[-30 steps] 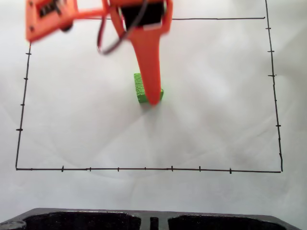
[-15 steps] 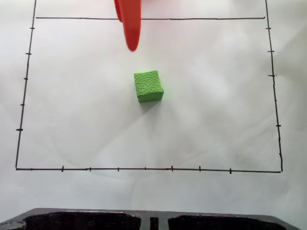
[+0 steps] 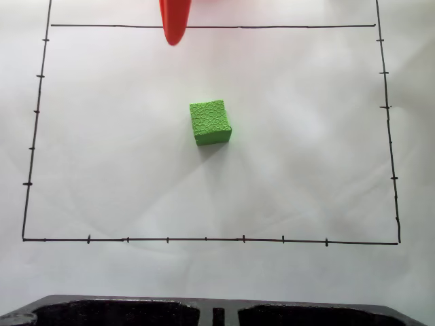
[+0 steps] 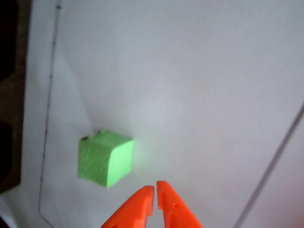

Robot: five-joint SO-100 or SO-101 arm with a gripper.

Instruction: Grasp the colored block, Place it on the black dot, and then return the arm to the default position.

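so, judging from how things lie, the placing looks done: the small bright green cube with the crackled surface sits alone near the middle of the white paper sheet, well inside the thin black ruled border with tick marks. at the cube's far edge in the wrist view a sliver of dark ink peeks out, which i take to be the black dot, the rest of it hidden beneath the cube. i cannot say how well the cube is centred on it.

my orange plastic gripper is off the cube and holds nothing. in the wrist view its two tapered fingertips lie almost together, with only a thin slit between them, just beside the cube's near corner but apart from it. in the fixed view one orange pointed finger hangs at the top edge, across the border's upper line, well apart from the cube.

what is left, as i judge it, is only taking the arm to its default position.

as for containers, below the cube, past the border's lower line, a black moulded tray-like piece with two hollows runs along the bottom edge. i see nothing in the hollows, though they are dark and partly cut off.
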